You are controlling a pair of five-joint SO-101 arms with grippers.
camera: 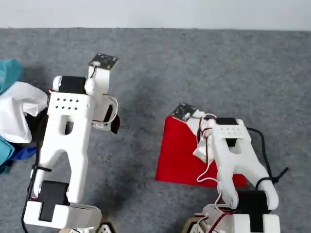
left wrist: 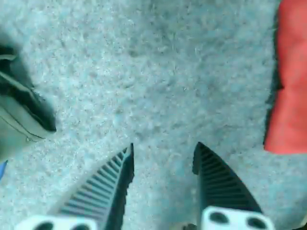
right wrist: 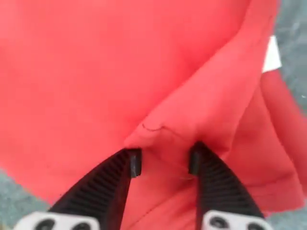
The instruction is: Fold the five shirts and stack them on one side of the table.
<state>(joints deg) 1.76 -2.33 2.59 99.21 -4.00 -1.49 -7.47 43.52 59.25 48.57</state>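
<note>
The right claw [right wrist: 165, 162] is hanging spread astride a raised fold of the red shirt [right wrist: 96, 72], which is lying on the desk [camera: 146, 58] beneath it. The cloth is looking soft and limp, so pinching that ridge seems best. The left claw [left wrist: 164, 153] is gaping over bare desk.

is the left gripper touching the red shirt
Apart. The left wrist view shows the left gripper open over the table, with bare grey surface between its jaws and the red shirt.
</note>
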